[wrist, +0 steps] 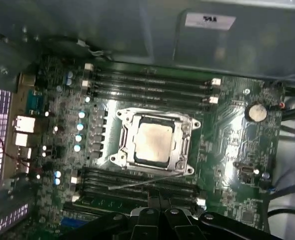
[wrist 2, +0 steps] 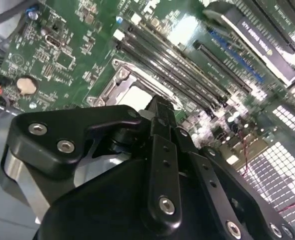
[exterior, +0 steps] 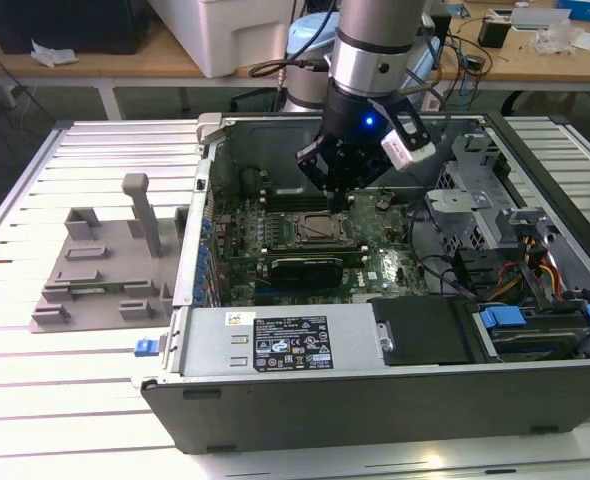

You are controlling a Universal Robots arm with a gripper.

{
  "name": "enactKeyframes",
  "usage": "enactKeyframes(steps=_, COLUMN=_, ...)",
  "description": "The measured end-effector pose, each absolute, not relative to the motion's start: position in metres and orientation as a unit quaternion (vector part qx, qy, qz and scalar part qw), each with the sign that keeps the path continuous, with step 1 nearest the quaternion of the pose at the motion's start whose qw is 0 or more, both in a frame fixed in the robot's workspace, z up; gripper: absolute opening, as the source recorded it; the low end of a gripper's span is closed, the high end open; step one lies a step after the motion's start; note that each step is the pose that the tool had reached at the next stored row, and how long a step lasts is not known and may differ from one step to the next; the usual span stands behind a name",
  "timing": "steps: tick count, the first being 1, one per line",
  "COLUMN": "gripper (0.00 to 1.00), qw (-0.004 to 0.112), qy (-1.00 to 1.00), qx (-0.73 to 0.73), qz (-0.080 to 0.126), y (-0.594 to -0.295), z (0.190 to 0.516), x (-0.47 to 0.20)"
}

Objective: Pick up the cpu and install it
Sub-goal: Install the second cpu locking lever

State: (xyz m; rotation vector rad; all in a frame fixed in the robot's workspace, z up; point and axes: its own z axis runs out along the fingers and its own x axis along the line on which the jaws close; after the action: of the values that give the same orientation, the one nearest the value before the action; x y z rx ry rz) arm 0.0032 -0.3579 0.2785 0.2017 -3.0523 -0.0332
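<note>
Silver-grey and square, the cpu (exterior: 319, 228) is seen in the exterior view seated in the motherboard socket (exterior: 320, 243) inside the computer case (exterior: 375, 390), directly beneath the gripper (exterior: 337, 190). In the second wrist view, the pale chip (wrist 2: 132, 96) lies just beyond the black fingers (wrist 2: 160, 125), which are drawn together with nothing between them. In the first wrist view, the chip (wrist: 153, 141) rests flat within its metal frame (wrist: 118, 142), its load lever (wrist: 137, 184) not yet closed.

Lab: cluttered benches (exterior: 125, 62) (cables), opened computer case (exterior: 375, 400).
</note>
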Motion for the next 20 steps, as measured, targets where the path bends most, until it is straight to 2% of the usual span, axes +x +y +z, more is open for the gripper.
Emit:
enactKeyframes(steps=2, gripper=0.11, qw=0.039, qy=-0.996, qx=0.067, qz=-0.036, y=-0.364, z=0.275, x=-0.003)
enactKeyframes(steps=9, gripper=0.11, qw=0.04, qy=-0.996, qx=0.067, qz=-0.035, y=-0.366, z=0.258, x=-0.013)
enactKeyframes(steps=13, gripper=0.11, qw=0.038, qy=-0.995, qx=0.068, qz=-0.057, y=-0.374, z=0.252, x=-0.018)
enactKeyframes(steps=20, gripper=0.11, qw=0.038, qy=-0.995, qx=0.068, qz=-0.057, y=-0.378, z=0.234, x=-0.034)
